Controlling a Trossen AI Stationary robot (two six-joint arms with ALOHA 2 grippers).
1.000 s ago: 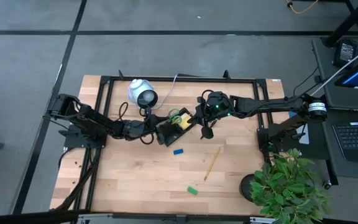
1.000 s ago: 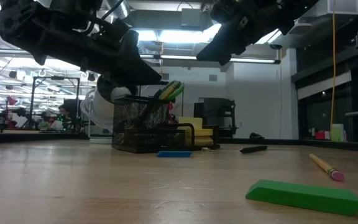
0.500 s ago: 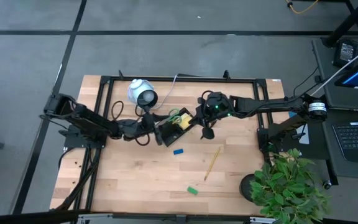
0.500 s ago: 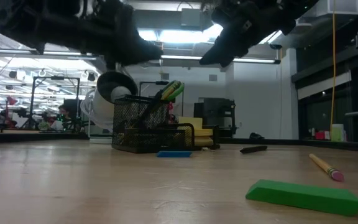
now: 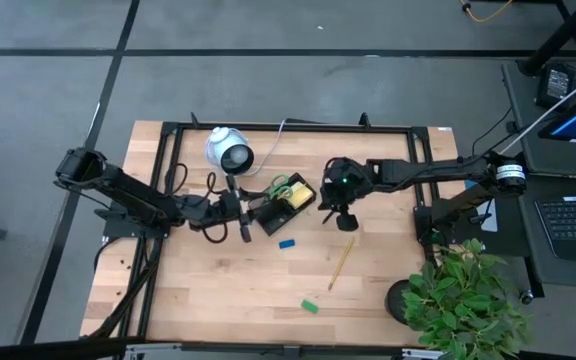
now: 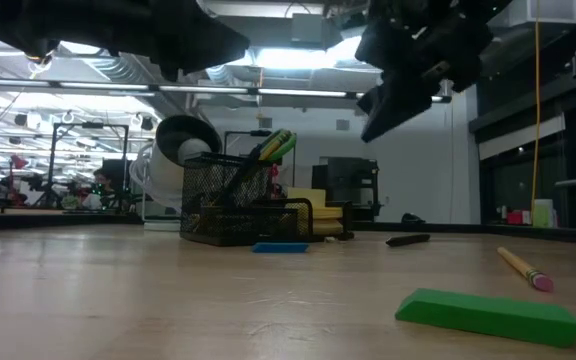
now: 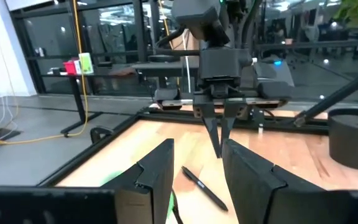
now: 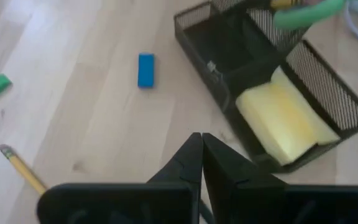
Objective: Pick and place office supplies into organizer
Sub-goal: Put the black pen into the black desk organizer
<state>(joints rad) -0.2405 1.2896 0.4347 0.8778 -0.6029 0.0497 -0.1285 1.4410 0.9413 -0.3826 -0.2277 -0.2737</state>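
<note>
One mesh organizer [image 8: 303, 81] holding one yellow sticky-note pad [image 8: 288, 121], one green-handled scissors [image 5: 284, 186]. Loose: one blue block [image 5: 286, 242], one green block [image 5: 310, 306], one pencil [image 5: 341, 262], one black pen [image 7: 205, 188]. Left gripper [image 5: 244, 227] parted, empty; right gripper [image 8: 201, 155] closed, empty.

No text, label, brand, number or sign is showing clearly enough to read in any of the views.
</note>
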